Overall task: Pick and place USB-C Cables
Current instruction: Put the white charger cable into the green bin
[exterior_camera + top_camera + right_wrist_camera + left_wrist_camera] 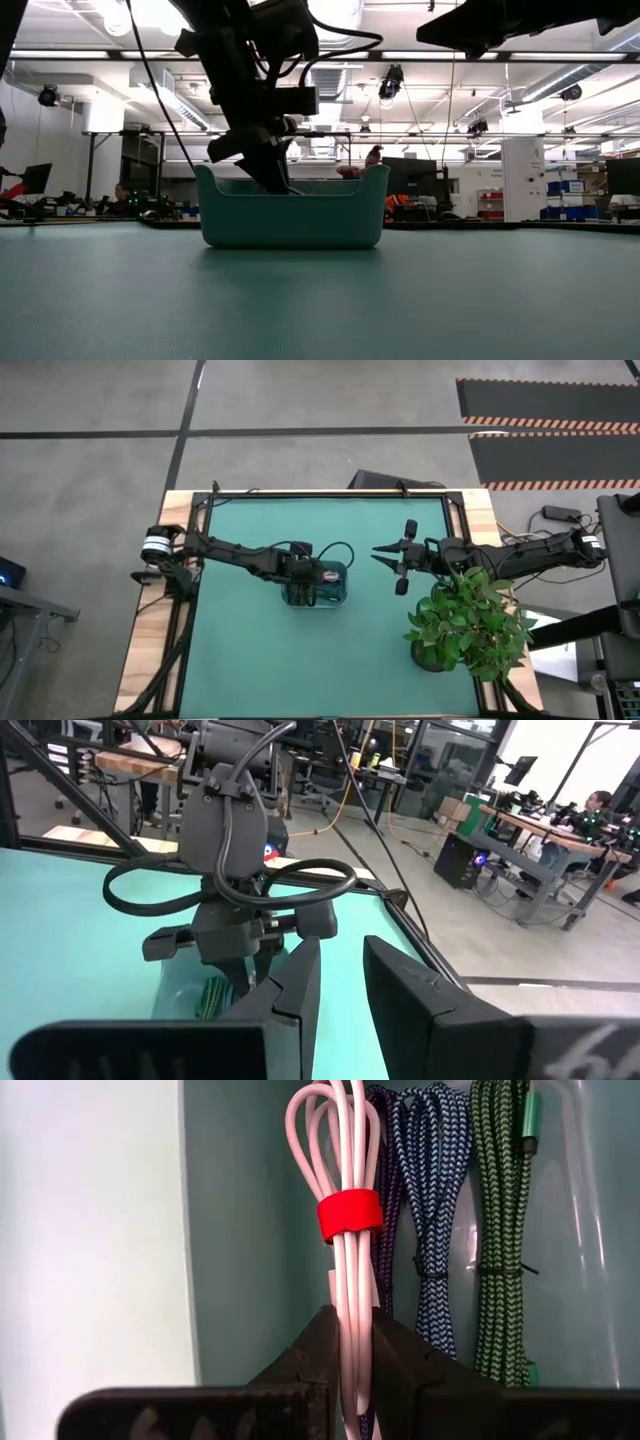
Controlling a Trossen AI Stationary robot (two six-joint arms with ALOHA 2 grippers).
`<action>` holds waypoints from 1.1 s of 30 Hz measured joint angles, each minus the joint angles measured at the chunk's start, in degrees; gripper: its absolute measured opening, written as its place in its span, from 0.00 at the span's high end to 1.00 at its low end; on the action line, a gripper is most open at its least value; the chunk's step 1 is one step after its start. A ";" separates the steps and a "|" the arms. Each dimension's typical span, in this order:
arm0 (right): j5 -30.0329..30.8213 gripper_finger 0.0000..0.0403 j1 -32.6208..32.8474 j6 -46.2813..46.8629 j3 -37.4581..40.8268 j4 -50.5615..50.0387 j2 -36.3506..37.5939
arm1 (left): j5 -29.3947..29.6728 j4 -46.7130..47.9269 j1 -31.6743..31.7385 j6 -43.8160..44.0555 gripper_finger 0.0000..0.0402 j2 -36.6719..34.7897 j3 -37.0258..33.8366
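A pale teal tray (290,215) stands mid-table, left of centre. My left gripper (312,582) reaches down into it, shut on a white USB-C cable bundle (345,1170) bound by a red tie (350,1215). Beside it in the tray lie a dark blue braided bundle (425,1200) and a green braided bundle (500,1210). My right gripper (380,552) hovers open and level to the right of the tray, high above the table, with nothing between its fingers (300,970). My left gripper pinches the white bundle between its two fingers on the strands just below the red tie (352,1305). The fingers slant down into the tray from the table's left and close across the bundle. Its looped end (335,1120) points away from the fingers; whether it rests on the tray floor I cannot tell.
A potted plant (465,620) stands near the table's right near corner, under my right arm. Black frame rails (330,493) run along the table's far and side edges. The green mat (260,660) in front of the tray is bare.
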State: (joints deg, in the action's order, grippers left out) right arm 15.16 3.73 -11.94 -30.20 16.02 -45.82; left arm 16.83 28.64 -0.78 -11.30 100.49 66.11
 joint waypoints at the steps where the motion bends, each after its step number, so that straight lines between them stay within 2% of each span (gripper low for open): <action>1: 0.00 0.82 0.00 0.00 0.00 -0.05 0.00 | -0.01 0.00 0.05 0.01 0.95 0.00 0.00; 12: 0.02 0.82 0.00 -0.02 0.00 -0.76 -0.02 | -0.01 -1.23 0.03 0.36 0.90 0.00 0.00; 33: 0.02 0.82 -0.02 0.35 0.00 -0.78 -0.02 | -0.01 -1.23 0.03 0.39 0.89 0.00 0.00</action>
State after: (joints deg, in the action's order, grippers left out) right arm 15.18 3.71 -11.60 -30.20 15.25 -45.84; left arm 16.82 27.41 -0.75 -10.92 100.49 66.11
